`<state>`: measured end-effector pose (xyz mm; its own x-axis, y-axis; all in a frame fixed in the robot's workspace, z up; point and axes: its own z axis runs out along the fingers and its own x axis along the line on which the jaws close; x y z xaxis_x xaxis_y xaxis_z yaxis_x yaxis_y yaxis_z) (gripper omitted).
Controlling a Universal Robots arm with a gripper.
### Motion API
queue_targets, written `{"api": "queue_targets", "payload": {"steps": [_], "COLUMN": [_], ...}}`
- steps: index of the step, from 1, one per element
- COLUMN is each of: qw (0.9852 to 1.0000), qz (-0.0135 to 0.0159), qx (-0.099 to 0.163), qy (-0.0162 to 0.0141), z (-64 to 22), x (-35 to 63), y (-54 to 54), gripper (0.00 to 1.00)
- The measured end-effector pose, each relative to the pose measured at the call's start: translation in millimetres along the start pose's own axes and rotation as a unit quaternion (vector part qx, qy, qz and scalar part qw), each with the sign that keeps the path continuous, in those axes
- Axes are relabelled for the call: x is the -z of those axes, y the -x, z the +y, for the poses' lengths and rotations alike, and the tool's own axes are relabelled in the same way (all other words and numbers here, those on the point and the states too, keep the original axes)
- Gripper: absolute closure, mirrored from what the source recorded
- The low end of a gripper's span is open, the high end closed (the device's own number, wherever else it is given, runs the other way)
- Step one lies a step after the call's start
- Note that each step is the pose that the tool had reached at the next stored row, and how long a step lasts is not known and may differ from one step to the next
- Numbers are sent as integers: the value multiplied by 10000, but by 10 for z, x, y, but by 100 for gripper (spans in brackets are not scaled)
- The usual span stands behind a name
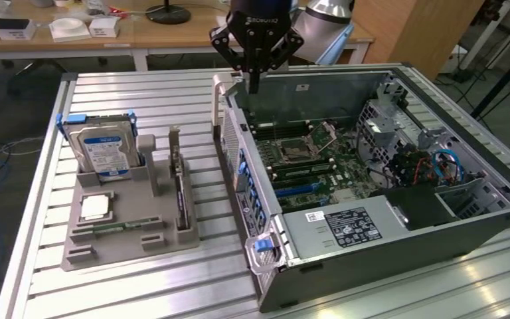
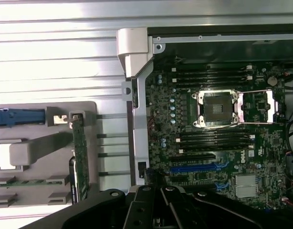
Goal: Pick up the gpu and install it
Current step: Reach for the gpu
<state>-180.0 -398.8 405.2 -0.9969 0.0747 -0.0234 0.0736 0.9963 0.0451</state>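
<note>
Hanging above the far corner of the open computer case [image 1: 467,219], the jaws were closed on nothing, tips pointing down. The gpu [image 1: 180,193] stood on edge in a grey holder [image 1: 82,256] on the worktop [image 1: 149,292], well apart to the exterior view's left, with a hard drive [image 1: 104,151] upright just beside it. Seen from the wrist, the closed jaws hung over the motherboard [image 2: 218,143] near a blue slot [image 2: 194,168]. From above, the gpu [image 2: 80,152] showed a green edge, and the case wall [image 2: 137,119] stood between card and board.
</note>
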Motion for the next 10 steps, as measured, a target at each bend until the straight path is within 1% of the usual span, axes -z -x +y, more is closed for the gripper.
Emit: {"api": "queue_targets", "payload": {"steps": [10], "qw": [10000], "qz": [0], "qx": [0], "qy": [0], "z": [-6], "x": [1], "y": [-81], "gripper": [89]}}
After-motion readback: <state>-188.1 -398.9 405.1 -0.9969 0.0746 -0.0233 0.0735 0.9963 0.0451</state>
